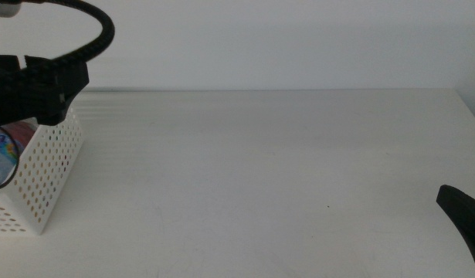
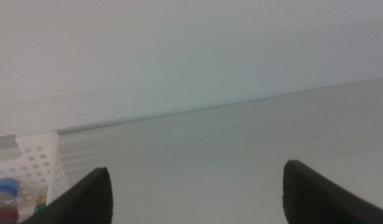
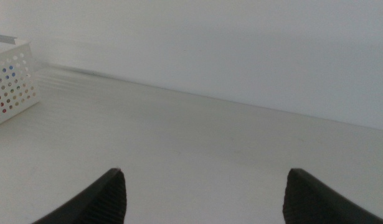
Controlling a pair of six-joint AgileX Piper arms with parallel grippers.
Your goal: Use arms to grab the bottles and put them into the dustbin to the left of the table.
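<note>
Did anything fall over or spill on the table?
No, nothing looks spilled or knocked over. The white basket stands upright at the table's left edge, with a blue-capped bottle inside it. The left gripper is open beside the basket, and the right gripper waits open at the right.

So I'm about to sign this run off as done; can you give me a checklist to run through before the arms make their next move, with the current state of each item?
1. Bottles off the table: ok, none shows on it in any view.
2. Bottles in the dustbin: cannot tell for all three; a blue-capped bottle shows inside.
3. Left claw empty: ok, jaws wide apart, nothing between.
4. Right claw empty: ok, jaws apart over bare table.
5. Left arm away from the dustbin: not ok, it hangs over the rim.
6. Dustbin upright: ok.
</note>
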